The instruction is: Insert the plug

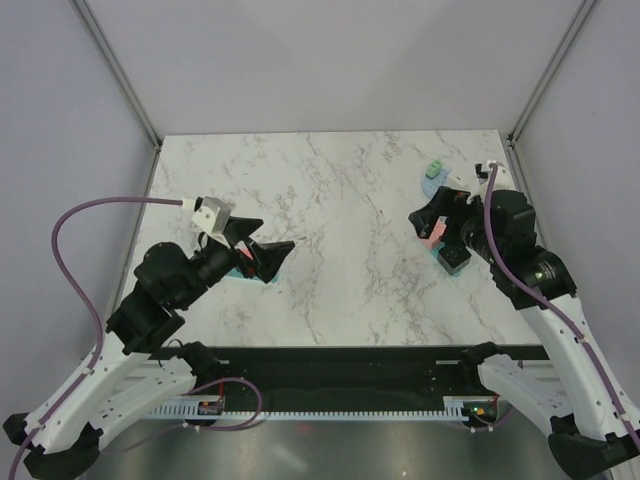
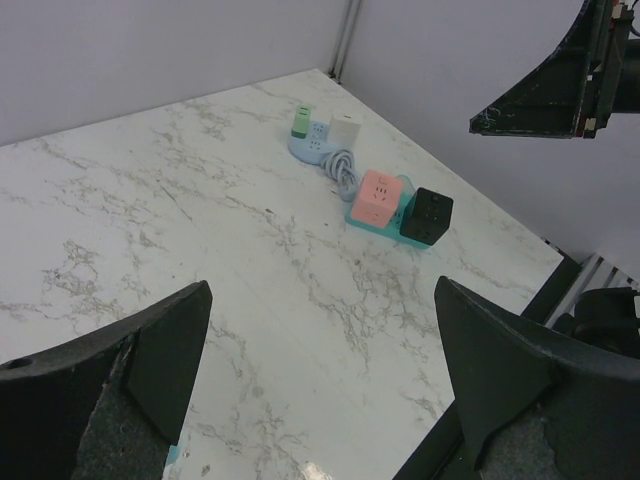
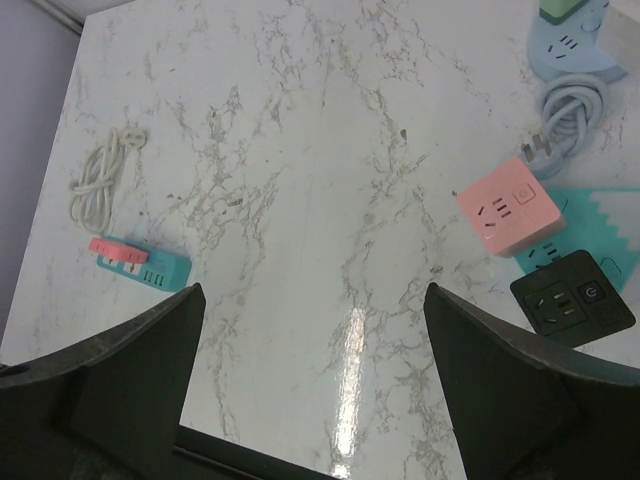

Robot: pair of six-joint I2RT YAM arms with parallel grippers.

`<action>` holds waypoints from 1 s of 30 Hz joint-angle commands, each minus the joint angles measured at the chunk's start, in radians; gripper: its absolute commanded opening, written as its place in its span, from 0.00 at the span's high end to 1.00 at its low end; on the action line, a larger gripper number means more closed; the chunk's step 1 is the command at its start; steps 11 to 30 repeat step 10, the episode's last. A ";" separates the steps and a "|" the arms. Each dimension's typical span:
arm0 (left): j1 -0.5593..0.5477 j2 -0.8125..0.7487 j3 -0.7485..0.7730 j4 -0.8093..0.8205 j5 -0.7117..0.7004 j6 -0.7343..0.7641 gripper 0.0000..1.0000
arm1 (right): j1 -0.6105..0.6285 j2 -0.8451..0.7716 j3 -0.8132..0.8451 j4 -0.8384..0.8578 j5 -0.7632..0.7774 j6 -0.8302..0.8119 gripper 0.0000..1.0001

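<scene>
The plug (image 3: 540, 152) is white, on the end of a coiled grey cable (image 3: 572, 112), and lies on the marble next to a pink cube socket (image 3: 508, 208). A black cube socket (image 3: 572, 297) stands on a teal base (image 3: 595, 212) beside the pink one. My right gripper (image 3: 315, 290) hangs open above the table, on the same side as these sockets, with nothing between its fingers. On the table's left side my left gripper (image 2: 322, 285) is open and empty too. In the top view the right gripper (image 1: 428, 222) is over the pink socket (image 1: 433, 234).
A round light-blue power strip (image 2: 310, 148) with a green adapter (image 2: 302, 120) and a white cube (image 2: 345, 130) sits at the far right corner. A teal strip with a pink plug (image 3: 140, 260) and a white cable coil (image 3: 100, 180) lie at the left, under the left gripper (image 1: 278, 235).
</scene>
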 commanded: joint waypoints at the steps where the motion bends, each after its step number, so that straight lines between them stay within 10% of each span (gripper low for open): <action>1: 0.001 -0.011 0.008 0.027 -0.026 -0.046 0.00 | -0.001 0.006 -0.011 0.040 -0.047 -0.030 0.02; 30: 0.001 -0.045 -0.010 0.033 -0.080 -0.015 0.00 | -0.001 0.011 -0.043 0.121 -0.099 -0.006 0.02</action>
